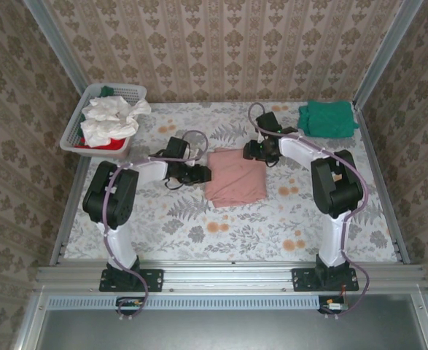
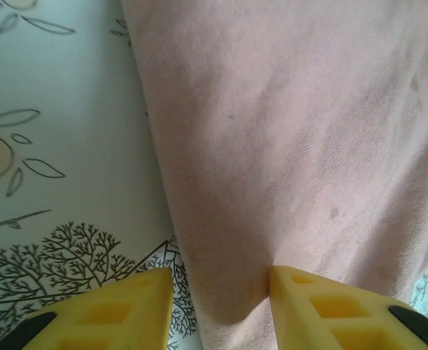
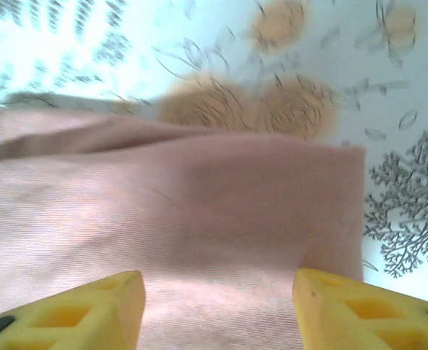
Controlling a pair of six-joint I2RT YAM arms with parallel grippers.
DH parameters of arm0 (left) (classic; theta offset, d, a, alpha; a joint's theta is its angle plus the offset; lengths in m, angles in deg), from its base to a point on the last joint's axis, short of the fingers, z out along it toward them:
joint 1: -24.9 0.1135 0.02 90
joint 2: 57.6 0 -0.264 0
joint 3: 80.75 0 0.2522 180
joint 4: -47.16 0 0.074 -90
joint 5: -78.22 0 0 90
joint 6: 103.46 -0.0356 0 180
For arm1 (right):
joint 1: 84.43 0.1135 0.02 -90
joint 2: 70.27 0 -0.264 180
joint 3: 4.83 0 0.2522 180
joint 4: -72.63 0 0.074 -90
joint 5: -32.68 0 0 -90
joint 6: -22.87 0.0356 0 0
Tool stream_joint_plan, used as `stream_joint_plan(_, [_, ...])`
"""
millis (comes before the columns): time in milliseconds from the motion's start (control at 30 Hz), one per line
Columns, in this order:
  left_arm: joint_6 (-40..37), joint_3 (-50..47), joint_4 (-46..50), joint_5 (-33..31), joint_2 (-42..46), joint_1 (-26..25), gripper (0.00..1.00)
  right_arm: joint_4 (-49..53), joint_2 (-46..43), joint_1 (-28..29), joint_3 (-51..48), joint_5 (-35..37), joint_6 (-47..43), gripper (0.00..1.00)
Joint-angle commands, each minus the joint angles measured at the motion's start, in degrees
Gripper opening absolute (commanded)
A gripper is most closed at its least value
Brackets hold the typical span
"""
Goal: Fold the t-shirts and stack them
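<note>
A dusty-pink t-shirt lies folded into a rectangle in the middle of the table. My left gripper is at its left edge. In the left wrist view the left gripper is open: the shirt's edge runs between the yellow fingers, and the right finger touches the cloth. My right gripper is at the shirt's far right corner. In the right wrist view the right gripper stands open just over the pink cloth. A teal-green t-shirt lies folded at the back right.
A white slatted basket at the back left holds a crumpled white shirt on top of a red one. The floral tablecloth is bare in front of the pink shirt. Metal rails border the table.
</note>
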Motion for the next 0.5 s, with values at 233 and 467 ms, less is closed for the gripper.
stream_joint_plan(233, [4.04, -4.14, -7.05, 2.46, 0.99, -4.17, 0.38, 0.53, -7.53, -2.09, -12.26, -2.37, -0.28, 0.82])
stream_joint_plan(467, [3.87, -2.82, -6.94, 3.07, -1.0, -4.7, 0.36, -1.02, -3.08, -2.31, -12.42, -3.89, 1.15, 0.81])
